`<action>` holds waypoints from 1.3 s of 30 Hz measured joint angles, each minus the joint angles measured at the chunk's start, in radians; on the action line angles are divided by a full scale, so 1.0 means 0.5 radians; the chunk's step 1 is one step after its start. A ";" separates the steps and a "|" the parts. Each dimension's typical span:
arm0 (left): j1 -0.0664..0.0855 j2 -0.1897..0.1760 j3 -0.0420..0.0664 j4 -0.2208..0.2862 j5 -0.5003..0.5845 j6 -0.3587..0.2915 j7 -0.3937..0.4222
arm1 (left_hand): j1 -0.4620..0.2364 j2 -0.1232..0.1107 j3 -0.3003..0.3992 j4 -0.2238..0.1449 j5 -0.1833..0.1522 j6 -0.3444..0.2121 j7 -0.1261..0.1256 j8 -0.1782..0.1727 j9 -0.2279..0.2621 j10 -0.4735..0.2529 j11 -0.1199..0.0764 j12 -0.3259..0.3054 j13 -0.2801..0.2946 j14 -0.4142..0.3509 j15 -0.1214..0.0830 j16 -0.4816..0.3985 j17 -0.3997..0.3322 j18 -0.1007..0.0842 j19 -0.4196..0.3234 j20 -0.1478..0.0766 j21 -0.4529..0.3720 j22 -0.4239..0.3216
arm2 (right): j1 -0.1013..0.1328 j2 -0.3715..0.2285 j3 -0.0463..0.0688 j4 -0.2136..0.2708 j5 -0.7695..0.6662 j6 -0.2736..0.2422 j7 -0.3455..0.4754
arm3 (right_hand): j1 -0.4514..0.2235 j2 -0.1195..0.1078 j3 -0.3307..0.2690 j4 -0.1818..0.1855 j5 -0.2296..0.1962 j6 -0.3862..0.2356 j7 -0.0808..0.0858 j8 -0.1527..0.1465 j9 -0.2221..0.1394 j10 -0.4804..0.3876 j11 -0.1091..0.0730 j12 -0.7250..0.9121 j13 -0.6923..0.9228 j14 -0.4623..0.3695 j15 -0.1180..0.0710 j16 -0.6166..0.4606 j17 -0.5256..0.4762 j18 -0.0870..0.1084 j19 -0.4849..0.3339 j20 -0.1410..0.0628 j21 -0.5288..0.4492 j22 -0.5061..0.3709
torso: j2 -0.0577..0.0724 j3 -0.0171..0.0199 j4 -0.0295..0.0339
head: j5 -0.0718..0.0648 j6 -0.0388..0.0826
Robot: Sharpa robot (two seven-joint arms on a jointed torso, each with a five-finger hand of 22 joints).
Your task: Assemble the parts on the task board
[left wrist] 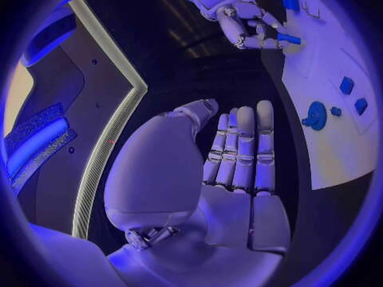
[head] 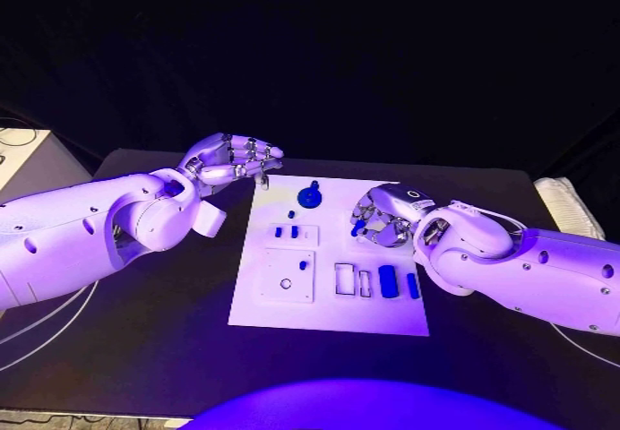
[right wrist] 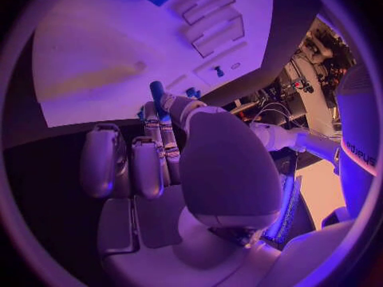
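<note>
The white board [head: 259, 309] lies in the middle of the black counter [head: 142, 358]. In the head view the left hand [head: 236, 159] hangs over the counter at about eleven o'clock from the board's centre, just off the board's far left corner. Its fingers are curled inward in that view, while the left wrist view shows them [left wrist: 243, 150] lying straight and close together beside the thumb, with nothing between them.

The right hand [head: 383, 221] hovers over the board's right half, at about two o'clock from its centre. It pinches a small blue peg [head: 357, 229] between the thumb and fingertips; the right wrist view shows the peg [right wrist: 157, 94] sticking out past the fingertips [right wrist: 163, 111], above the white surface.

Other blue pieces rest on the board. A round knob [head: 309, 193] sits near the far edge at twelve o'clock. Two small blocks [head: 293, 232] lie side by side in a raised oblong left of centre. A wide block [head: 388, 279] and a narrower one [head: 412, 286] stand in a row at four o'clock, beside two pale rectangular slots [head: 345, 279]. A square plate with a ring-shaped hole [head: 286, 284] sits at seven o'clock, with a tiny blue bit [head: 305, 264] on it.
</note>
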 measured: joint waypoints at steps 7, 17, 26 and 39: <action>0.000 0.005 0.000 -0.006 0.002 0.000 0.000 | 0.000 0.000 0.000 0.000 0.000 0.000 0.000 0.000 0.000 0.000 0.000 0.000 0.000 0.000 0.000 0.000 0.000 0.000 0.000 0.000 0.000 0.000 | 0.007 0.031 0.003 0.139 0.024 -0.034 -0.002 | -0.011 0.011 0.007 -0.020 0.005 -0.003 -0.002 0.000 0.000 0.006 0.004 -0.008 0.000 0.000 0.000 0.000 0.004 0.000 0.000 0.000 0.000 0.000 | 0.000 -0.0012 -0.002 | 0.022 -0.007; 0.000 0.020 0.000 -0.010 0.006 0.001 -0.002 | 0.000 0.000 0.000 0.000 0.000 0.000 0.000 0.000 0.000 0.000 0.000 0.000 0.000 0.000 0.000 0.000 0.000 0.000 0.000 0.000 0.000 0.000 | -0.077 0.237 -0.008 0.178 0.044 -0.038 0.005 | -0.018 0.008 0.018 -0.035 0.005 -0.019 -0.001 0.014 0.000 0.007 0.004 -0.019 0.008 0.000 0.000 0.000 -0.003 0.000 0.000 0.000 0.000 0.000 | 0.001 -0.0010 0.000 | 0.059 -0.014; 0.000 0.025 0.000 -0.009 0.010 0.002 -0.003 | 0.000 0.000 0.000 0.000 0.000 0.000 0.000 0.000 0.000 0.000 0.000 0.000 0.000 0.000 0.000 0.000 0.000 0.000 0.000 0.000 0.000 0.000 | -0.161 0.371 -0.026 0.130 0.032 -0.036 0.010 | -0.029 0.008 0.024 -0.041 0.005 -0.027 0.000 0.023 0.000 0.007 0.004 -0.023 0.008 0.000 0.000 0.000 -0.009 0.000 0.000 0.000 0.000 -0.001 | 0.004 -0.0027 0.003 | 0.083 -0.016; 0.000 0.028 0.000 -0.008 0.013 0.007 -0.007 | 0.000 0.000 0.000 0.000 0.000 0.000 0.000 0.000 0.000 0.000 0.000 0.000 0.000 0.000 0.000 0.000 0.000 0.000 0.000 0.000 0.000 0.000 | -0.215 0.459 -0.039 0.043 -0.014 -0.026 0.003 | -0.052 0.000 0.023 -0.042 0.003 -0.031 0.007 0.029 0.000 0.024 -0.009 -0.034 0.008 0.000 0.000 0.000 -0.010 0.000 0.000 0.000 -0.008 -0.001 | 0.005 -0.0002 0.001 | 0.104 -0.034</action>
